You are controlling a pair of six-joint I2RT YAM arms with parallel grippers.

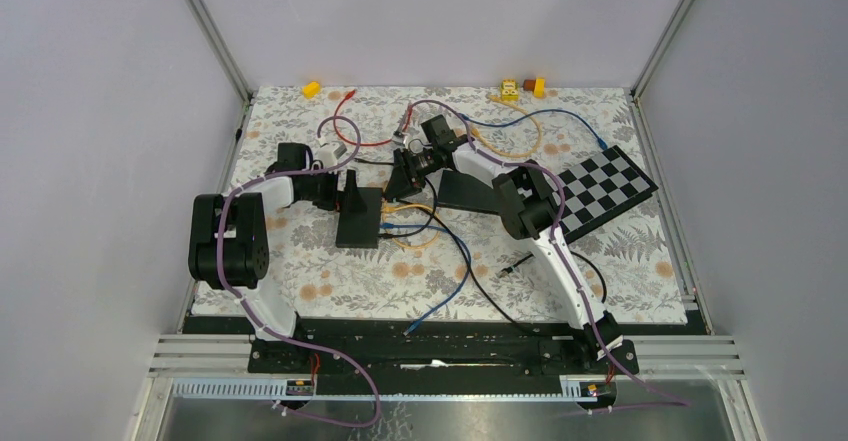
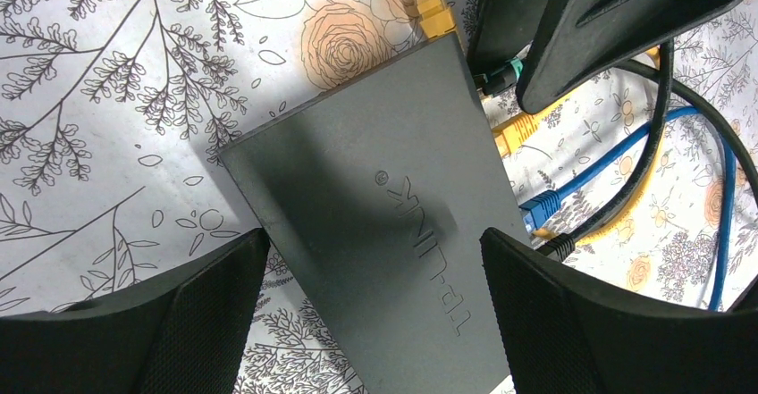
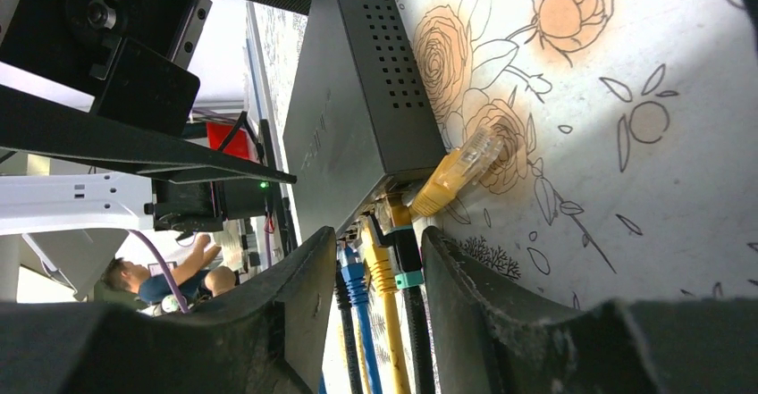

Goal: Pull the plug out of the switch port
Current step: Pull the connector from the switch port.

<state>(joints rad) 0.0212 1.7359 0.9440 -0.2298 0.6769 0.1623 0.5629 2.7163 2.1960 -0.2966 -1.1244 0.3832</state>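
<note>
Switch lies mid-table on the floral mat, its ports facing right. Left gripper straddles the casing, fingers spread wide and released. Right gripper brackets the black, teal-collared plug, seated toward the far end of the port row; whether it is clenched there I cannot tell.

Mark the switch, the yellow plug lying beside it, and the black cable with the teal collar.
switch (image 2: 362, 202): left wrist view, its lettered top face.
yellow plug (image 3: 450, 181): right wrist view, its yellow boot.
black cable (image 3: 408, 280): right wrist view, its teal collar.
</note>
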